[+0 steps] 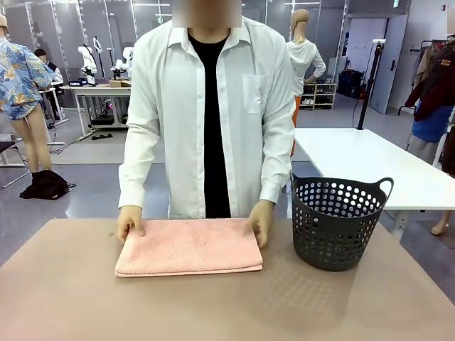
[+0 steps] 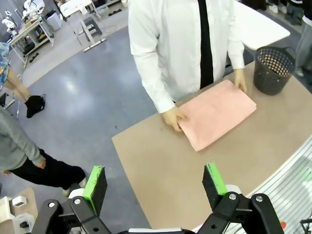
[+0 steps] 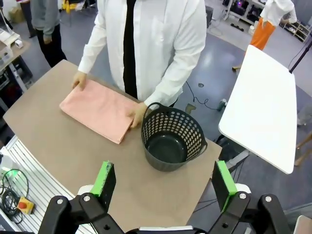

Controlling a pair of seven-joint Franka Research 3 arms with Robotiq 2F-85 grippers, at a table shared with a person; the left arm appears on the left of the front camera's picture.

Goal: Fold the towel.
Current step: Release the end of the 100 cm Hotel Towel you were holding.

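Note:
The pale salmon-pink towel (image 1: 188, 246) lies folded flat on the brown table, near its far edge. A person in a white shirt presses both hands (image 1: 130, 220) on its far corners. It also shows as the towel (image 2: 218, 113) in the left wrist view and the towel (image 3: 97, 109) in the right wrist view. My left gripper (image 2: 155, 184) hangs high above the table's near side, open and holding nothing. The right gripper (image 3: 165, 181) is also open and bare, well above the basket.
A dark perforated basket (image 1: 338, 220) stands empty to the right of the towel, close to one of the person's hands. A white table (image 1: 370, 163) sits behind it. The brown table (image 1: 213, 305) has wide bare room in front of the towel.

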